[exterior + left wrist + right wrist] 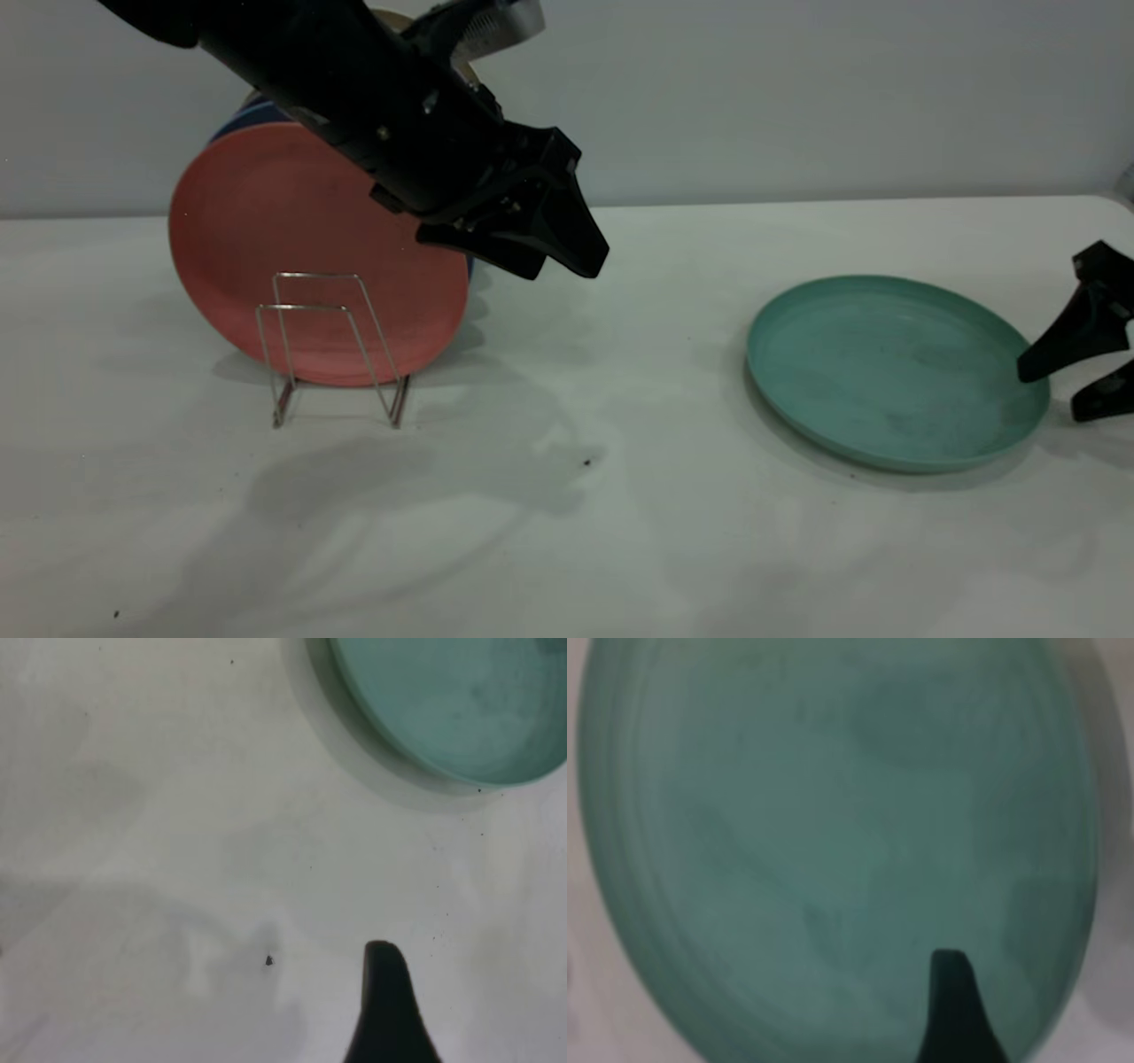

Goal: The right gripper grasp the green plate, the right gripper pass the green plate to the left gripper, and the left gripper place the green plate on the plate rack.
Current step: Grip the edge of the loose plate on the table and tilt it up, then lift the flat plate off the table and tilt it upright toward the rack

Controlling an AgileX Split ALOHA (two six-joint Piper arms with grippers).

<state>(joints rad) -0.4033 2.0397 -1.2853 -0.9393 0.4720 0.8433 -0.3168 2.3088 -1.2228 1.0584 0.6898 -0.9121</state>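
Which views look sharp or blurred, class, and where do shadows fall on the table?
Exterior view: fairly sharp; the left gripper throws broad soft shadows over the table before the plate rack, and the green plate is dark-edged underneath. Left wrist view: crisp enough to show table specks, with faint grey shadow patches. Right wrist view: soft throughout; the plate and the finger over it lack sharp edges.

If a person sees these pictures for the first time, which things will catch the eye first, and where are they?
The eye goes first to the big black left gripper hanging above the table, just right of the salmon-pink plate that stands upright in the plate rack. Next comes the green plate, lying flat on the table at the right. The right gripper is at its right rim, fingers open, one above the rim and one below.
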